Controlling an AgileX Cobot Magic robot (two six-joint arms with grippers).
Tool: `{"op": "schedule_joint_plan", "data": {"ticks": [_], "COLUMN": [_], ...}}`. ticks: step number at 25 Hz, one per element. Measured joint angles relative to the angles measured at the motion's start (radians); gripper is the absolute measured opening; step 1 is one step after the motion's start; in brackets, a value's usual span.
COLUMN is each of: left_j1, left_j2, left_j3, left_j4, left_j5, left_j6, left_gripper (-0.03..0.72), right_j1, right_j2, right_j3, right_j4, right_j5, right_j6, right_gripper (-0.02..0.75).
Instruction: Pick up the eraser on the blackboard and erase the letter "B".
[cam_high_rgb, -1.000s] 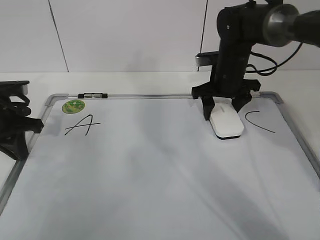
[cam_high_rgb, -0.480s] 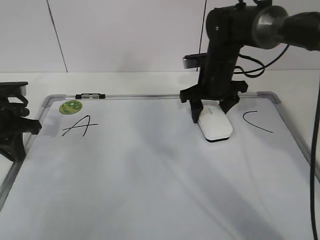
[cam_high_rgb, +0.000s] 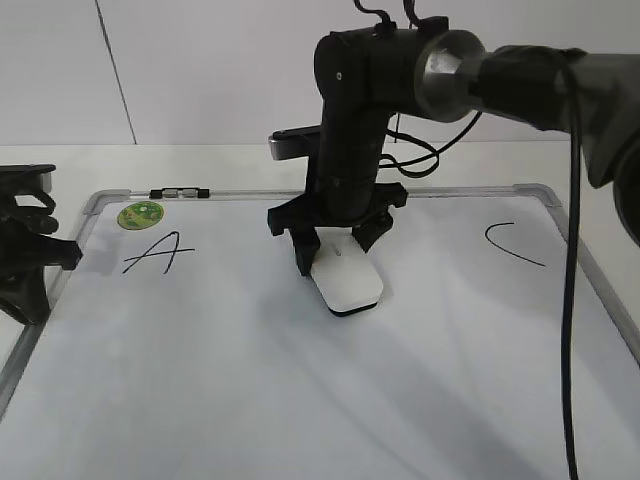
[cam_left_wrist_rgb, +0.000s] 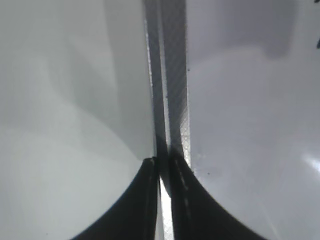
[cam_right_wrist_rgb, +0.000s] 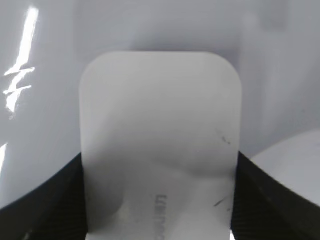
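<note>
The white eraser (cam_high_rgb: 345, 283) lies flat on the blackboard (cam_high_rgb: 300, 400), about midway between the letters "A" (cam_high_rgb: 158, 252) and "C" (cam_high_rgb: 512, 243). My right gripper (cam_high_rgb: 338, 252) is shut on the eraser from above. In the right wrist view the eraser (cam_right_wrist_rgb: 160, 140) sits between the two black fingers (cam_right_wrist_rgb: 160, 200), with grey print on its top. No letter "B" shows; the eraser and gripper hide the board beneath them. My left gripper (cam_high_rgb: 68, 252) rests at the board's left edge. Its fingers (cam_left_wrist_rgb: 162, 167) are shut and empty over the grey frame (cam_left_wrist_rgb: 172, 75).
A round green sticker (cam_high_rgb: 143, 213) sits at the board's far left corner, with a small black-and-silver clip (cam_high_rgb: 185, 190) on the top frame. The right arm's cable (cam_high_rgb: 572, 300) hangs down at the right. A white wall stands behind the table.
My right gripper has slid the eraser leftward and slightly nearer, from beside the "C" to the middle of the board. The left arm has not moved.
</note>
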Motion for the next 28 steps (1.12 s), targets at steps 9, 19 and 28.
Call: {"op": "schedule_joint_plan", "data": {"ticks": [9, 19, 28], "left_j1": [0.000, 0.000, 0.000], "left_j2": [0.000, 0.000, 0.000], "left_j3": [0.000, 0.000, 0.000], "left_j4": [-0.004, -0.004, -0.004], "left_j5": [0.000, 0.000, 0.000], "left_j6": [0.000, 0.000, 0.000], "left_gripper": [0.039, 0.039, 0.039], "right_j1": [-0.063, -0.256, -0.284], "right_j2": [0.002, 0.002, 0.002], "right_j3": [-0.005, -0.005, -0.005], "right_j4": [-0.004, -0.086, -0.050], "right_j5": [0.000, -0.002, -0.004], "right_j6": [-0.002, 0.000, -0.002], "right_gripper": [0.546, 0.546, 0.546]}}
